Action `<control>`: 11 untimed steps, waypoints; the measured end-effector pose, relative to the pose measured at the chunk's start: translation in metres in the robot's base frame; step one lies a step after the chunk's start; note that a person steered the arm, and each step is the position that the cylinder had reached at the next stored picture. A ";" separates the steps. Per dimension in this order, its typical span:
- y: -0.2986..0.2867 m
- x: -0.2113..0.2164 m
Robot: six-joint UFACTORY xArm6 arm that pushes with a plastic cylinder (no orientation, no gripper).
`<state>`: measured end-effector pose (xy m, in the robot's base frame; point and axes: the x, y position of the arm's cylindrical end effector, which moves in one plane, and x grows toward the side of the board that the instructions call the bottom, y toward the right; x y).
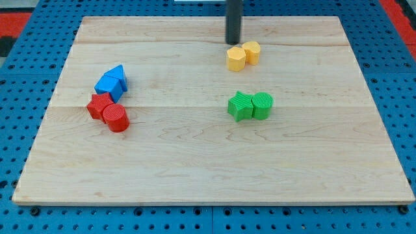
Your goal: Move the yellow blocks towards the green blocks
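Observation:
Two yellow blocks sit side by side near the view's top centre: a hexagonal one [236,58] and a heart-shaped one [251,51] to its right, touching. Two green blocks lie below them near the board's middle: a star-like one [240,106] and a cylinder [262,106], touching. My tip [233,43] is just above the yellow hexagonal block, at its top edge, on the side away from the green blocks.
Two blue blocks [111,81] and two red blocks, a star-like one [100,105] and a cylinder [116,118], cluster at the view's left. The wooden board [195,169] lies on a blue pegboard surface.

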<state>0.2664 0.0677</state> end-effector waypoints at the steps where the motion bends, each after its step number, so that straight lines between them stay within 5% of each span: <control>1: 0.037 0.008; 3: 0.039 0.077; 5: 0.006 0.030; 8: -0.018 0.069; 11: 0.074 0.084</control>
